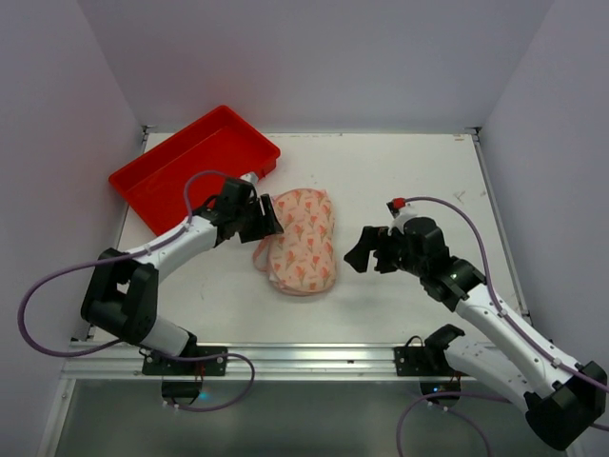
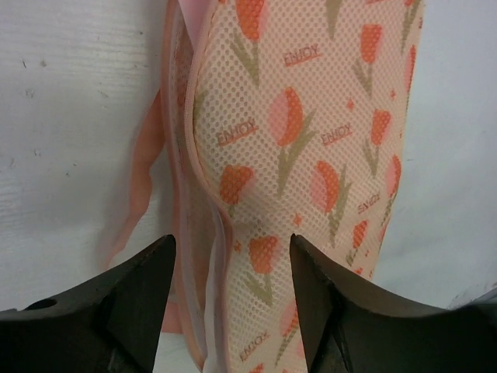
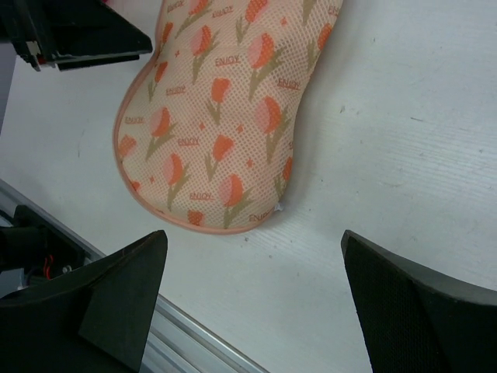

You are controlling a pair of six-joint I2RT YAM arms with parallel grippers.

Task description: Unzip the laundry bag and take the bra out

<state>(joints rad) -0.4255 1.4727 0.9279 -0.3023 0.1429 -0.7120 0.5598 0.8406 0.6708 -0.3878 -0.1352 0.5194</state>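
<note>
From above, the laundry bag is lying on the table, the left gripper hovering at its left edge and the right gripper standing apart. At the left wrist, parted jaws are straddling the pink seam, gripping nothing. At the right wrist, jaws are gaping wide, empty. No bra is showing; its removal is seemingly pending.

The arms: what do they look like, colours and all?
The left arm and right arm have white shells with black joints. The left gripper and right gripper are black, each with two wedge-shaped fingers. A lilac cable loops along each.
</note>
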